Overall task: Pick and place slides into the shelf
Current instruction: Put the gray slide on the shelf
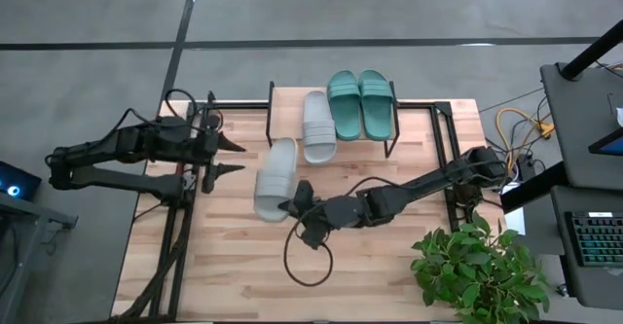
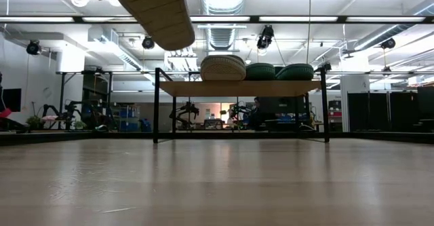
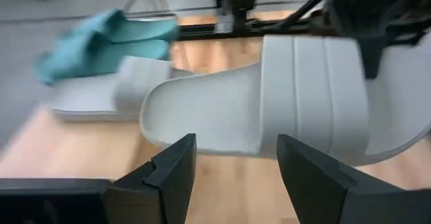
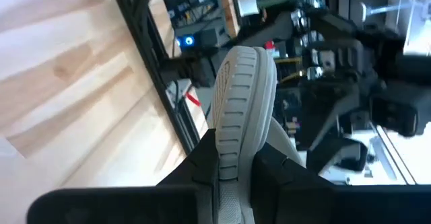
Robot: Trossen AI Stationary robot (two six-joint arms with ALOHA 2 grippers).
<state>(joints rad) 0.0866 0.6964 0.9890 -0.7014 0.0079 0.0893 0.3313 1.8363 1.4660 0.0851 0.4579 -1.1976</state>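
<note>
Right claw [image 1: 295, 208]: clamping the toe edge of a grey slide [image 1: 275, 178], holding it in the air off the table [image 1: 234, 266].
Left claw [image 1: 234, 157]: fingers standing apart, empty, waiting near the table's left edge.
Handling: probably light, bendy foam; the edge seems a fair hold.
Count: two grey slides, two green [image 1: 360, 102]; three sitting on the shelf [image 1: 419, 110].

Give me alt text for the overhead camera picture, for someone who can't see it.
From above, the right gripper holds a light grey slide by its toe end at mid-table, beside the shelf. The shelf already carries the other grey slide and a teal-green pair. The left gripper waits open at the table's left side.
</note>
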